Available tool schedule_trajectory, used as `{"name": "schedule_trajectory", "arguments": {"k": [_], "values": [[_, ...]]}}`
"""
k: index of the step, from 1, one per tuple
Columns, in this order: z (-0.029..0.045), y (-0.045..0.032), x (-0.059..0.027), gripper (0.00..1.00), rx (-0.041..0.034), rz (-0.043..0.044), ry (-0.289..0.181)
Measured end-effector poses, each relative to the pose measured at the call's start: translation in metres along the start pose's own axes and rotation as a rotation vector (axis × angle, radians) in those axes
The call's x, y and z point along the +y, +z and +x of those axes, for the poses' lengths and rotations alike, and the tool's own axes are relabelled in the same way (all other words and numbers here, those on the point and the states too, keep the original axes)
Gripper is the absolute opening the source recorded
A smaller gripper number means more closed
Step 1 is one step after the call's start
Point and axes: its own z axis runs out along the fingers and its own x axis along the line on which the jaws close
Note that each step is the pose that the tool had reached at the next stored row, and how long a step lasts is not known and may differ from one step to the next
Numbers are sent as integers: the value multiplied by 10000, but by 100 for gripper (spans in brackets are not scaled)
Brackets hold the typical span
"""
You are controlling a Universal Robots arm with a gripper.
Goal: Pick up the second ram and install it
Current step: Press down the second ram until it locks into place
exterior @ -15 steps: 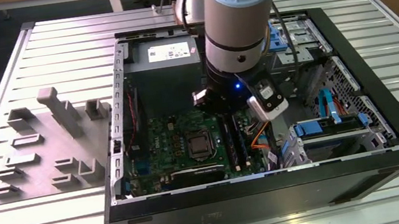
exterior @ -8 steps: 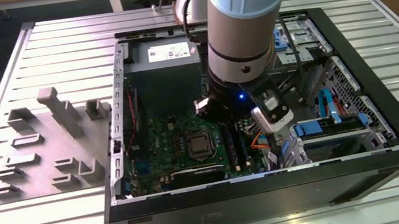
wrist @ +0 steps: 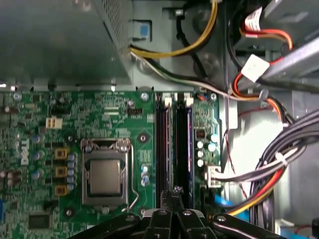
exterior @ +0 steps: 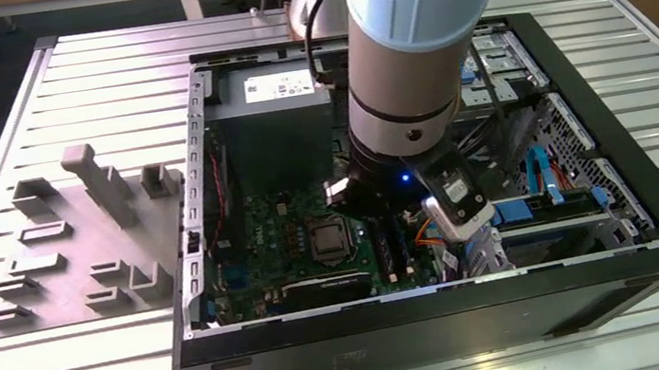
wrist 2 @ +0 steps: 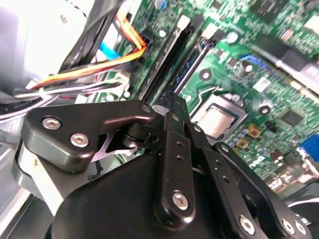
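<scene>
The gripper (wrist: 174, 195) is hovering inside the computer case (exterior: 647, 269), fingers clenched together just above the motherboard's four memory slots (wrist: 172, 144). This is seemingly the install step. The second ram is lying edge-on there, if anywhere; I cannot tell it apart. Seating it is likely calling for a straight, even press.

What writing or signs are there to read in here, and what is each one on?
Little text can be quoted with confidence.
Sticker on the grey power box: printed, too small to read.
Label on the white box on the arm: too blurred to read.
Green board: fine white lettering, too small to quote, and a white DELL logo.
</scene>
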Motion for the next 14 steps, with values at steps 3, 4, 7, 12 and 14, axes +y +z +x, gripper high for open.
{"name": "schedule_trajectory", "arguments": {"k": [3,4,7,12,14], "values": [[-2,-3,-57,11,0,0,0],[-2,-4,-77,11,0,0,0],[-2,-4,-116,11,1,1,-1],[-2,20,-151,11,0,-2,0],[-2,27,-155,11,0,-1,0]]}}
